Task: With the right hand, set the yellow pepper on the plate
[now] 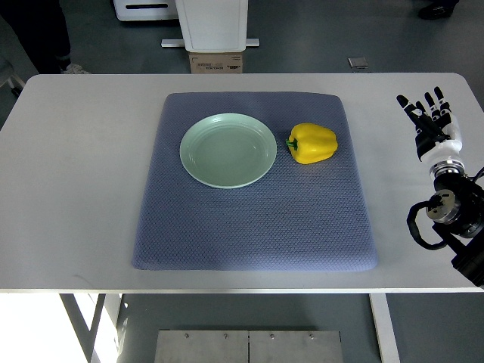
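A yellow pepper [312, 143] lies on its side on a blue-grey mat [253, 219], green stem pointing left toward the plate. A pale green plate [228, 150] sits just left of it, bare. My right hand [429, 121] is over the white table at the right edge, well right of the pepper, fingers spread and holding nothing. The left arm is out of view.
The white table [76, 189] extends around the mat. Beyond its far edge stand a white machine base [212, 26] and a cardboard box [216, 63]. A person's legs and shoe [45, 38] show at the top left.
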Robot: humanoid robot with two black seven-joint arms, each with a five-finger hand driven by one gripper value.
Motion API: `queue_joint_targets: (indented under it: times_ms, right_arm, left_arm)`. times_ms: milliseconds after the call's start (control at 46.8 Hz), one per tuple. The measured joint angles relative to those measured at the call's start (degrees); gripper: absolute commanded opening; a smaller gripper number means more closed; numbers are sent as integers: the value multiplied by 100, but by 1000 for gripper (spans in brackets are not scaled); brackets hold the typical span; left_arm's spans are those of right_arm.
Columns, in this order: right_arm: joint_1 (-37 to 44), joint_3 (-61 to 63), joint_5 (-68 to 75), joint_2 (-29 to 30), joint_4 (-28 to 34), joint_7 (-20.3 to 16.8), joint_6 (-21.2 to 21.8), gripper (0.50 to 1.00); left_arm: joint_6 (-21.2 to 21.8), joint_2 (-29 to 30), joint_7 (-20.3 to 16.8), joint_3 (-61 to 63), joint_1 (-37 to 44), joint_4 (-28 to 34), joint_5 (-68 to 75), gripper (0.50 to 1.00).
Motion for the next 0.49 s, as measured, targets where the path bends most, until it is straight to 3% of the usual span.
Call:
queue_joint_targets:
  times_ms: [492]
  right_arm:
    - [213, -26, -11, 141, 84, 108, 117, 1000]
  left_arm:
    - [0, 0, -1, 1, 2, 2, 0, 1000]
